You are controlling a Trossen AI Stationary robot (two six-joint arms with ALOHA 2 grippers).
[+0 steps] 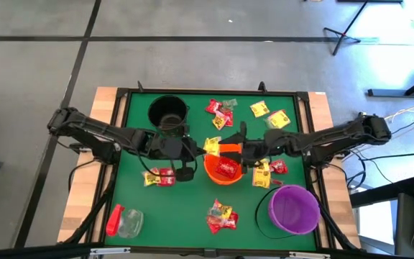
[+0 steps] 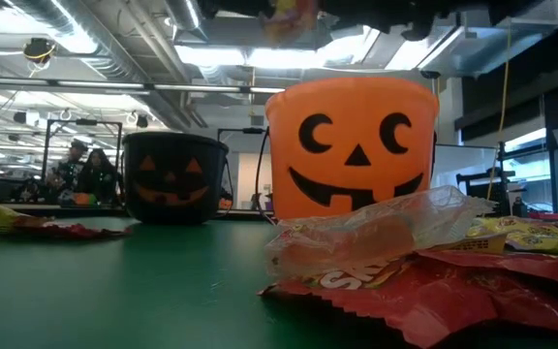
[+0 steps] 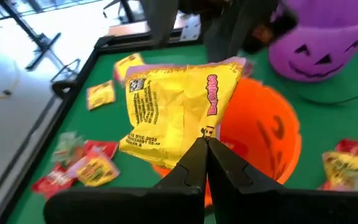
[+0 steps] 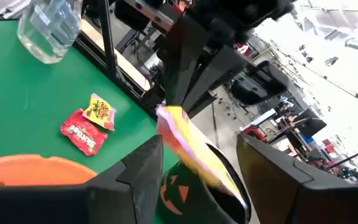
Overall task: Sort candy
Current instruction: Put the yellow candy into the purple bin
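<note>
Trouble is looming where the left gripper (image 3: 205, 144), jaws clenched on a crinkly yellow candy packet (image 3: 176, 112) at ten o'clock of the orange pumpkin-face bucket (image 1: 223, 169), is facing the right gripper (image 4: 194, 163), jaws spread empty: a slipping handover could be dropping it onto the green worktop (image 1: 185, 208).

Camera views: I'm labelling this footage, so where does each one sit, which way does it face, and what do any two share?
High view: overhead, straight down on the green table; both arms show.
Low view: table height, level across at the orange pumpkin bucket; no arm clearly shows.
Left wrist view: on the left arm, past the left pincer shut on a yellow candy packet.
Right wrist view: on the right arm, past the open right pincer, toward the left arm.
Shared: both wrist views show that yellow packet.
</note>
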